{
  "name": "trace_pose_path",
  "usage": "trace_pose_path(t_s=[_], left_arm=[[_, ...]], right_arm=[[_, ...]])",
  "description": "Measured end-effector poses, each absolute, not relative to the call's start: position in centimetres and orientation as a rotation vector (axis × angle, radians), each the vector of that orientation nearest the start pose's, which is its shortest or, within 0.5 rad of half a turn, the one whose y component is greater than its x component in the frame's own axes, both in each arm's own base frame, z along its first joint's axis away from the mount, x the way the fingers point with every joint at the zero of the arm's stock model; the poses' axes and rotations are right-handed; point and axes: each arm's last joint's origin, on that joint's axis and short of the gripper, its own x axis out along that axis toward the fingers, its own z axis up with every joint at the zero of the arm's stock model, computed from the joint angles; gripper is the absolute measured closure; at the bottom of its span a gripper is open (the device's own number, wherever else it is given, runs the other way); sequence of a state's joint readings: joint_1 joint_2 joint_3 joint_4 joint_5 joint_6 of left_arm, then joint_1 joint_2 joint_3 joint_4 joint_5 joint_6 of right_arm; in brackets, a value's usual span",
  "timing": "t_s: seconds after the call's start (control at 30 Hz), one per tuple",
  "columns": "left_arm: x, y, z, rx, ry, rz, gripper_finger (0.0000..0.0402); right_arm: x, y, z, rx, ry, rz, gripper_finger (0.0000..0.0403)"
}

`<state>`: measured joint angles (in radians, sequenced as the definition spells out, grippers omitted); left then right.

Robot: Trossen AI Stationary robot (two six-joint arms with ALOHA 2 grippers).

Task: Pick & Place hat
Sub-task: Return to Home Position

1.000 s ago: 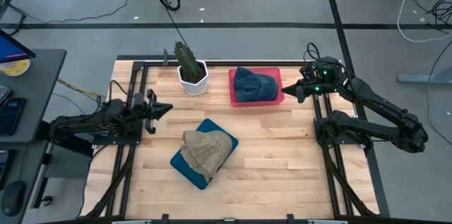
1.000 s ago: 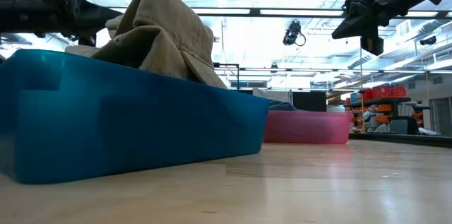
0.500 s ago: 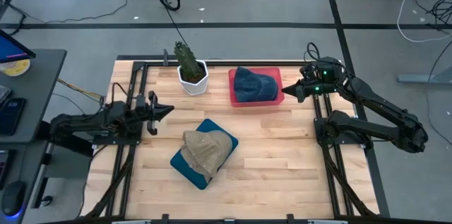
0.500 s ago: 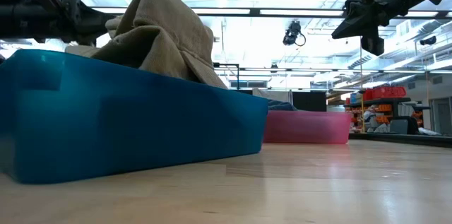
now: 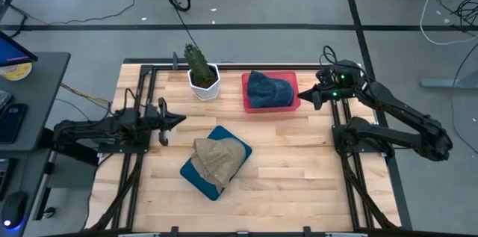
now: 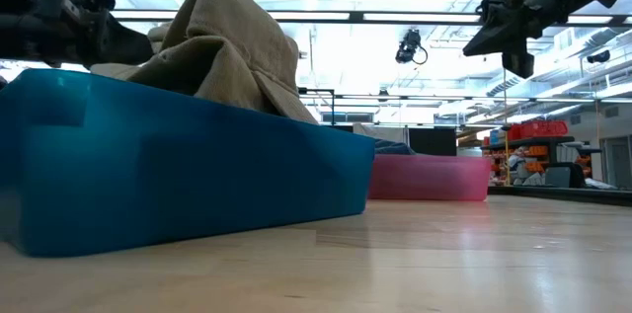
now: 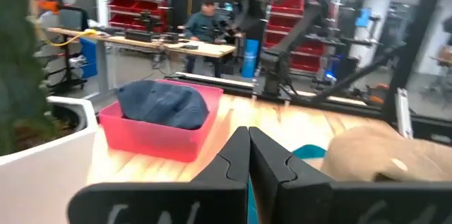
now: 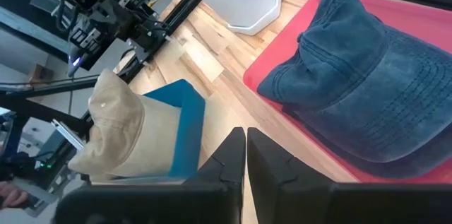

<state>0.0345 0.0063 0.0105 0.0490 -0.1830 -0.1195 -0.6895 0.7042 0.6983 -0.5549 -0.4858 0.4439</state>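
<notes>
The sorting looks done. The blue cap point(image 5: 269, 87) lies in the red bin point(image 5: 270, 109), and the brown cap point(image 5: 219, 156) sits in the blue bin point(image 5: 196, 173) (it sticks up well over the rim). The left gripper point(image 5: 178, 119) hangs near the blue bin, fingers pressed together, holding nothing. The right gripper point(image 5: 302, 96) hovers just beside the red bin, also pinched closed and empty. The step seems to be going home, so each arm must fold in without bumping a bin or the potted cactus point(image 5: 198, 61). No words can be read.
</notes>
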Motion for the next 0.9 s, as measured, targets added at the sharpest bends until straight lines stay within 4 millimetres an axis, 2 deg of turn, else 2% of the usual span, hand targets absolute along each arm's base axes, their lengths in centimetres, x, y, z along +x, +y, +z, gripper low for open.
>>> trace_pose_path(t_s=[0.37, 0.63, 0.77, 0.9], left_arm=[[9.73, 0.43, 16.77, -0.084, -0.02, 0.067, 0.0399], [9.73, 0.48, 16.76, -0.143, -0.022, 0.076, 0.0399], [9.73, 0.48, 16.77, -0.145, -0.025, 0.077, 0.0399], [9.74, 0.49, 16.93, -0.146, -0.044, 0.079, 0.0399]], right_arm=[[12.24, -8.34, 28.03, 0.747, 0.442, -0.304, 0.0382], [12.22, -8.28, 27.99, 0.767, 0.446, -0.297, 0.0382], [12.11, -7.89, 27.83, 0.766, 0.481, -0.2, 0.0382], [11.83, -7.48, 28.07, 0.653, 0.476, -0.11, 0.0383]])
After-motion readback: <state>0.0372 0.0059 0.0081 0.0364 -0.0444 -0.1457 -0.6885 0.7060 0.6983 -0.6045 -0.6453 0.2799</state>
